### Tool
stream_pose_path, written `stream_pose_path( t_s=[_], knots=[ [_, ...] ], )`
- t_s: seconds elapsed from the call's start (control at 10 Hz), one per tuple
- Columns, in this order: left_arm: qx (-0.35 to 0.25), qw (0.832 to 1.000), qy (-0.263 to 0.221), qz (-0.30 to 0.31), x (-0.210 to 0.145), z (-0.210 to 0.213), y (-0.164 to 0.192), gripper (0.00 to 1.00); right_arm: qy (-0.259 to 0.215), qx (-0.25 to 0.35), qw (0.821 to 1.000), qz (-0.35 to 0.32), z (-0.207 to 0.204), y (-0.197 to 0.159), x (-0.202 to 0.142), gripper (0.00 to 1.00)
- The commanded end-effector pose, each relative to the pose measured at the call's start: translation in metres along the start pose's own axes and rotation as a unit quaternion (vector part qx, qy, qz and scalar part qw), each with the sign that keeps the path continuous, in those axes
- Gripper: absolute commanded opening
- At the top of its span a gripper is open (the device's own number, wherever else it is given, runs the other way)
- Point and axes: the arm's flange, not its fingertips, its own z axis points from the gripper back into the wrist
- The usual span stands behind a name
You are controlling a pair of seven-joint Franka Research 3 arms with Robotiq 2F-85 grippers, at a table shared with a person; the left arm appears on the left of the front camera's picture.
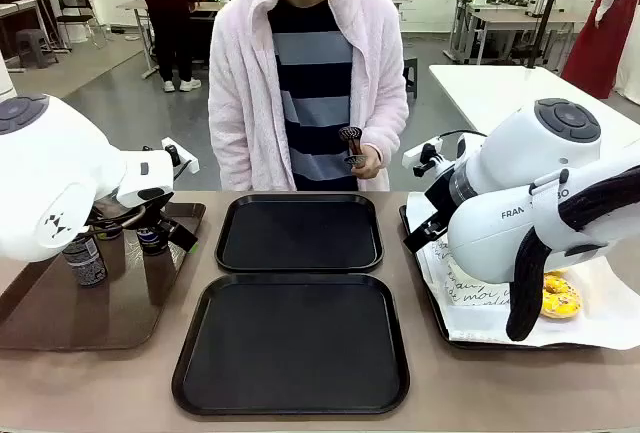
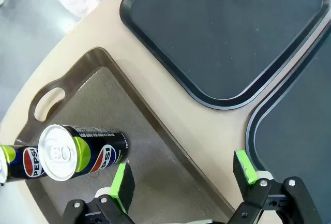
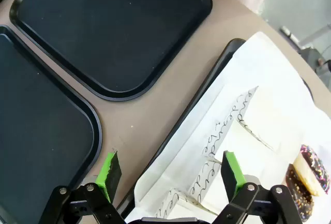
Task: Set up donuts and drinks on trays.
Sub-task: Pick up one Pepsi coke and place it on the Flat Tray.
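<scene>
Two black trays [image 1: 300,233] unloaded, rims just apart; both arms' jaws wide, left beside cans [image 2: 77,151].

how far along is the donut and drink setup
Done: nothing; the far tray and near tray are bare. In hand: left gripper, jaws open, hovers beside a can on the brown tray; right gripper, jaws open, over a paper box. Left: every can and donut has yet to go over.
</scene>
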Motion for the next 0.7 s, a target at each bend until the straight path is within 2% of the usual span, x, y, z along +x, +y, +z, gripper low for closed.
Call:
stream_pose_path(
  t_s=[0.0, 0.6],
  knots=[
    [0.000, 1.000, 0.000, 0.000, 0.0000, 0.0000, -0.0001, 1.00, 0.000, 0.000, 1.000, 0.000, 0.0000, 0.0000, 0.0000, 1.00],
    [0.000, 1.000, 0.000, 0.000, 0.0000, 0.0000, -0.0001, 1.00, 0.000, 0.000, 1.000, 0.000, 0.0000, 0.0000, 0.0000, 1.00]
  ],
)
